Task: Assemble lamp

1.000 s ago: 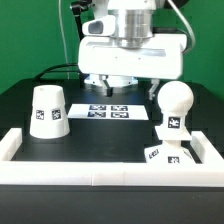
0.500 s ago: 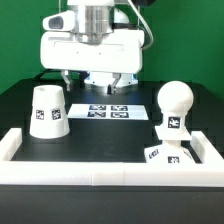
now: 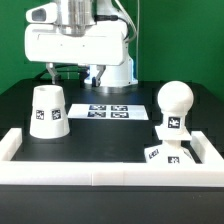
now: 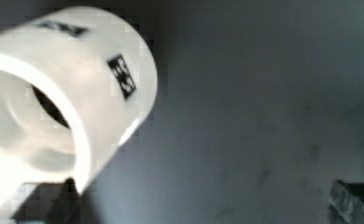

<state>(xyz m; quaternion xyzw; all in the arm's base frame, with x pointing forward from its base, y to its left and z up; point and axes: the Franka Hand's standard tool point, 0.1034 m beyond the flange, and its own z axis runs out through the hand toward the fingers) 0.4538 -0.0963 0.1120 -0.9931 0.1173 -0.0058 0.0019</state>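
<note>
The white cone shade (image 3: 47, 110) stands wide end down on the black table at the exterior view's left, its tag facing the camera. The ball-shaped bulb (image 3: 175, 104) stands upright at the right, at the square base (image 3: 163, 154) with its tag; I cannot tell how they join. My gripper (image 3: 70, 74) hangs above and just behind the shade, apart from it. In the wrist view the shade (image 4: 63, 95) fills one side, with its open end showing. My gripper (image 4: 200, 205) is open, with only bare table between the dark fingertips (image 4: 47, 200).
The marker board (image 3: 110, 111) lies flat at the middle back of the table. A long white border rail (image 3: 100, 172) runs along the front edge and up both sides. A green wall stands behind.
The arm has moved steadily toward the exterior view's left, from above the marker board to above the shade. The lamp parts have not moved.
</note>
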